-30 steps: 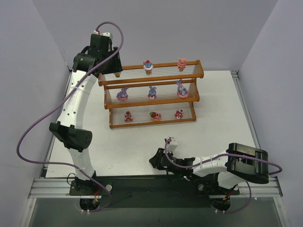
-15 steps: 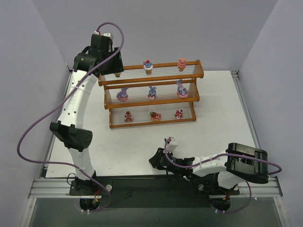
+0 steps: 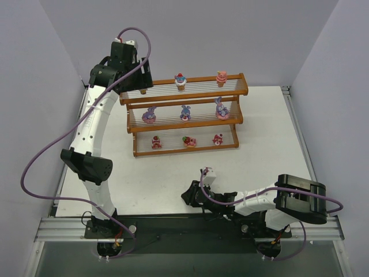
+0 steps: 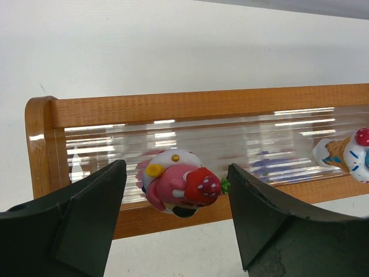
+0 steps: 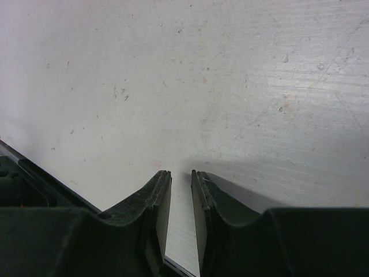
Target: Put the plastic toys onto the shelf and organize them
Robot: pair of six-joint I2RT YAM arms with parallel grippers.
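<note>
I am holding my left gripper (image 4: pixel 174 172) wide open at the left end of the shelf (image 3: pixel 196 96), at its top tier. Its 2 fingers (image 4: pixel 86 208) are standing on either side of a pink toy (image 4: pixel 179 182) without touching it. That toy, with a red strawberry on it, is sitting tilted on the pale rods just inside the wooden end post. Further right on the same tier, a cupcake (image 4: pixel 346 153) is showing at the edge of my left wrist view.

From above, 2 toys (image 3: pixel 180 81) are standing on the top tier right of my gripper, 3 purple bunnies (image 3: pixel 185 112) on the middle tier and 3 little cakes (image 3: pixel 189 140) on the bottom one.

I am resting my right gripper (image 5: pixel 180 173) low over the white table (image 5: pixel 230 86) near its near edge, well apart from the shelf. Its jaws are nearly closed, a thin slit between them, and they are gripping nothing.
</note>
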